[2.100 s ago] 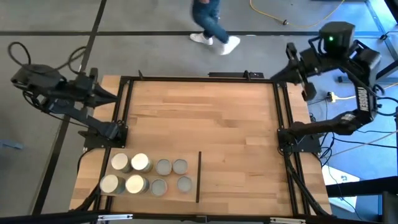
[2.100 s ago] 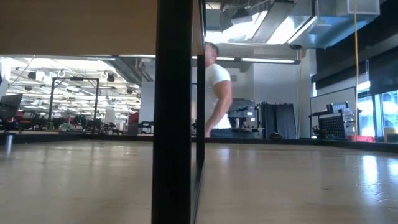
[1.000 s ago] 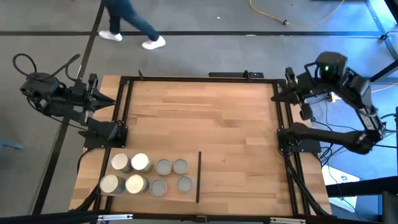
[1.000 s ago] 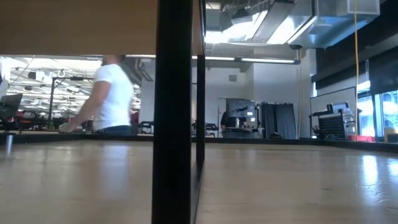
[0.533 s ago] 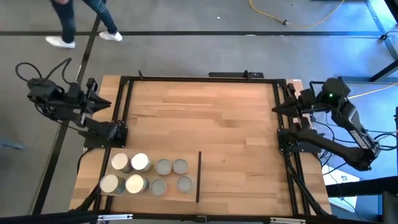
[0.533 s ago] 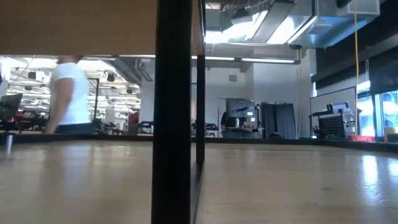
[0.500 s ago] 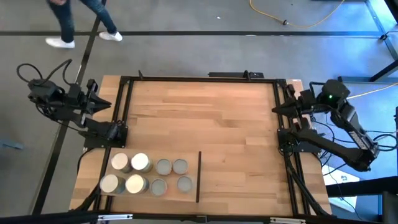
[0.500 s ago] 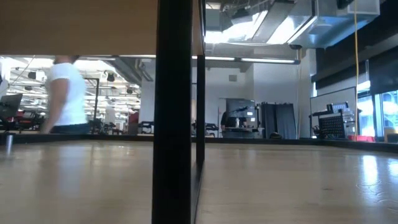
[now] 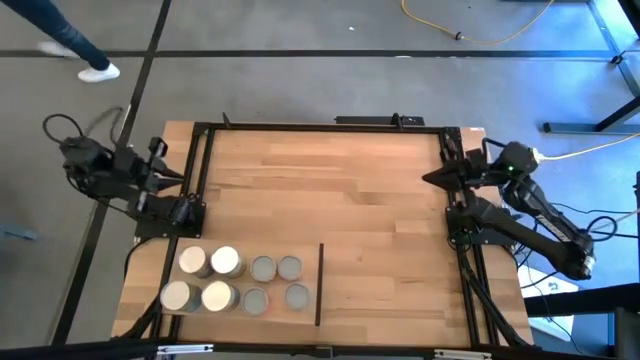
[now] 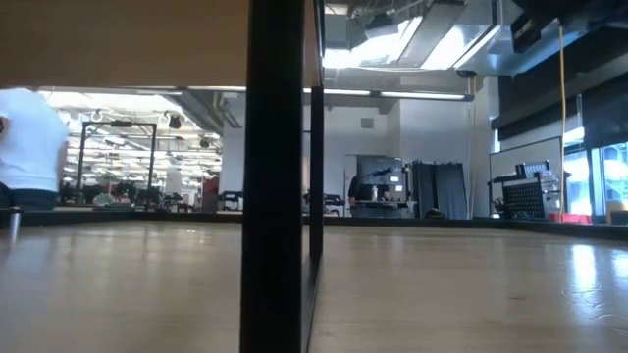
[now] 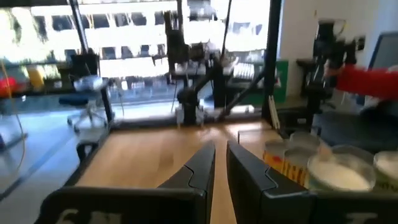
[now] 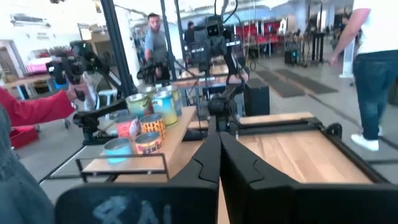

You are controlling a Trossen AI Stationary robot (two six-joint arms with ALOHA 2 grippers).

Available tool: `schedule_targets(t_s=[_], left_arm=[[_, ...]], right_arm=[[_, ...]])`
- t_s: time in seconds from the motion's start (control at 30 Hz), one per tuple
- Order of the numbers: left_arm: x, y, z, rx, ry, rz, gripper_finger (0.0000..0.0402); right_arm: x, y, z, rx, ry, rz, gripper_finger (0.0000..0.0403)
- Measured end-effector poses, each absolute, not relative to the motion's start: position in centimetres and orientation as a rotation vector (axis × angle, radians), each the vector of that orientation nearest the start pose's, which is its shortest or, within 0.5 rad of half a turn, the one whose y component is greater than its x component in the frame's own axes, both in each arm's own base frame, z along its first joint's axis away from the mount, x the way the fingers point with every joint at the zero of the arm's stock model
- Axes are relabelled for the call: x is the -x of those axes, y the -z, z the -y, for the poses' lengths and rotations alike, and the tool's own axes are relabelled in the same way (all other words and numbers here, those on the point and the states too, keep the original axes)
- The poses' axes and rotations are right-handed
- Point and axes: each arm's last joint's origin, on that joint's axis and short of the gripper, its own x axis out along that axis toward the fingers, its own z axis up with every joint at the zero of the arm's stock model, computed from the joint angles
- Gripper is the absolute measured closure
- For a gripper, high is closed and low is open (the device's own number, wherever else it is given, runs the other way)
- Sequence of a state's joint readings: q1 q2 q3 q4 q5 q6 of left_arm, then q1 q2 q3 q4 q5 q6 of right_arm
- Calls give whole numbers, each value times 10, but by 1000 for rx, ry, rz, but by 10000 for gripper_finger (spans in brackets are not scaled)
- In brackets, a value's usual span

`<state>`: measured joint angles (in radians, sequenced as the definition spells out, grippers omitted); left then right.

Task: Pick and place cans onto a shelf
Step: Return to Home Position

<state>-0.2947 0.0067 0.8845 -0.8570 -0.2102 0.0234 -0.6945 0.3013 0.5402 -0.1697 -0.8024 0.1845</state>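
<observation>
Eight cans (image 9: 217,296) stand upright in two tight rows on the shelf (image 9: 309,252) at the bench's (image 9: 330,190) near left corner, just left of the black strip (image 9: 320,285). They look rigid, smooth-walled and fairly heavy if full. A hold across the side wall at mid-height should suit, though close neighbours leave little finger room. Farther back, the left end effector (image 9: 172,178) and right end effector (image 9: 430,179) sit at opposite bench edges, both empty, with fingers together or nearly so.
</observation>
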Motion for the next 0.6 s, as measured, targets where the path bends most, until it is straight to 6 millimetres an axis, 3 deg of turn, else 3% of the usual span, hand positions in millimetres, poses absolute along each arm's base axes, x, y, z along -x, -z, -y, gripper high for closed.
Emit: schedule_targets(t_s=[0.1,0.27,0.6], left_arm=[[33,-339,-15,-26,109,86,368],[16,-330,-9,-53,134,95,368],[-26,-292,3,-54,126,40,368]], right_arm=[[-79,-295,39,-138,-122,92,397],[-87,-273,44,-152,-140,124,397],[-97,-239,44,-109,-123,182,397]])
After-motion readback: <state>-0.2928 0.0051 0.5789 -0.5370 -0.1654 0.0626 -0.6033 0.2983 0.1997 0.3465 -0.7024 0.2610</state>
